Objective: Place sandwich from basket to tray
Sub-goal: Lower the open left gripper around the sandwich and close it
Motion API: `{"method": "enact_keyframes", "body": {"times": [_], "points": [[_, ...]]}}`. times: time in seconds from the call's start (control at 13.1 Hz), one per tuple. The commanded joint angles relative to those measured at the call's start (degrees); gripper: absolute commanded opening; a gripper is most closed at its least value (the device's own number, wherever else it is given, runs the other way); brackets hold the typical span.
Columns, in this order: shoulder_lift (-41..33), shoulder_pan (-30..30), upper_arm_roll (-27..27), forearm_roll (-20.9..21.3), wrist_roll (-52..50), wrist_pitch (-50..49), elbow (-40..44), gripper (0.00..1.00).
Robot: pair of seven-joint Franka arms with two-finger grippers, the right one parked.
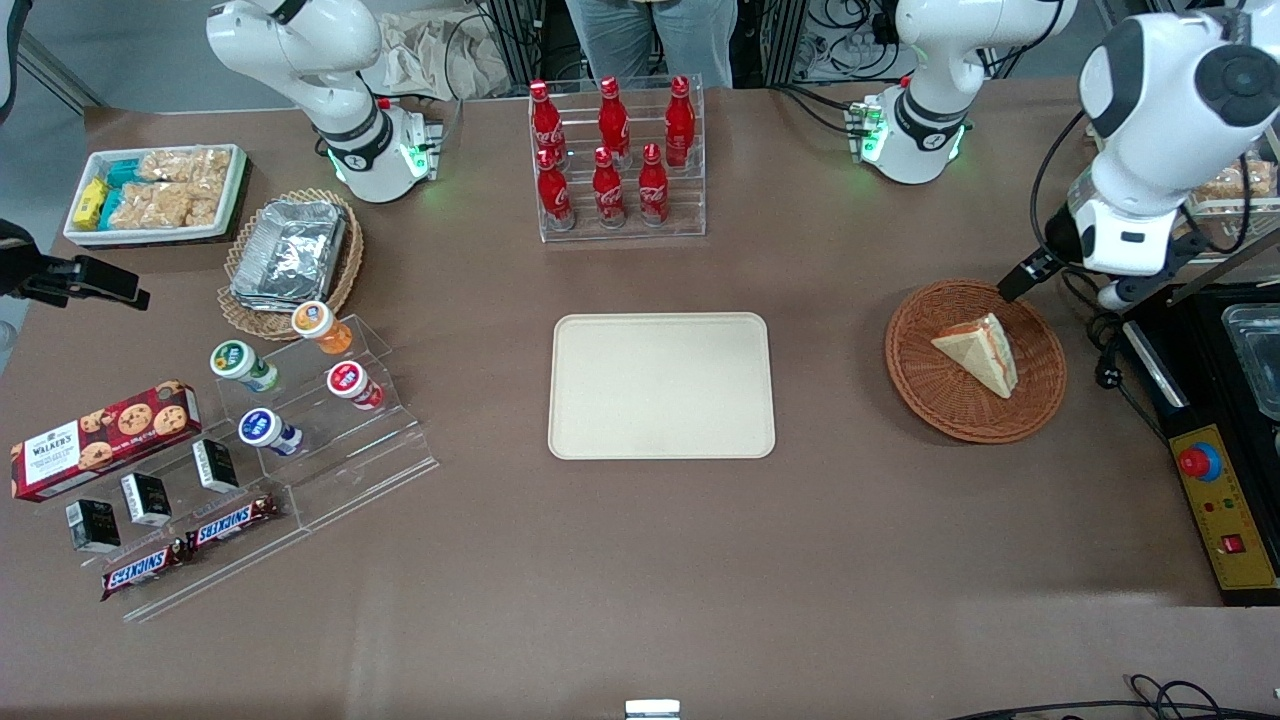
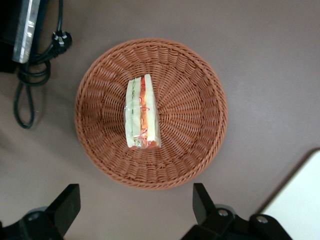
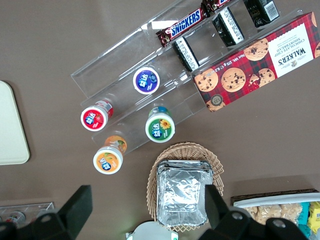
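Note:
A triangular sandwich point(image 1: 980, 350) with red and green filling lies in the round reddish-brown basket point(image 1: 925, 385) toward the working arm's end of the table. The wrist view looks straight down on the sandwich point(image 2: 142, 112) near the middle of the basket point(image 2: 190, 115). My gripper point(image 1: 1025, 272) hangs above the basket's rim, farther from the front camera than the sandwich. Seen from the wrist, the gripper point(image 2: 135, 206) is open, its black fingers point(image 2: 67, 205) wide apart over bare table just outside the rim, holding nothing. The cream tray point(image 1: 661, 385) lies flat mid-table; its corner point(image 2: 300, 200) shows beside the basket.
A rack of red cola bottles point(image 1: 615, 160) stands farther back than the tray. A control box with a red button point(image 1: 1225, 505) and a black cable point(image 2: 30, 75) sit beside the basket. A tan basket of foil containers point(image 1: 290, 255) and snack stands lie toward the parked arm's end.

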Motion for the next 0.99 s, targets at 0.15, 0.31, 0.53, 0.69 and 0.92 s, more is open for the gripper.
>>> {"method": "enact_keyframes", "body": {"times": [0.15,0.31,0.53,0.69,0.92], "points": [[0.9,0.8,-0.4,-0.2,-1.3,11.9,-9.1,1.00],[3.5,0.8,0.4,-0.2,-1.3,15.1,-9.4,1.00],[7.0,0.8,0.8,-0.1,-1.2,21.6,-11.4,1.00],[8.6,0.8,0.8,0.0,-1.2,24.6,-12.3,1.00],[11.1,0.8,2.1,0.5,-1.0,27.5,-12.7,1.00]]}}
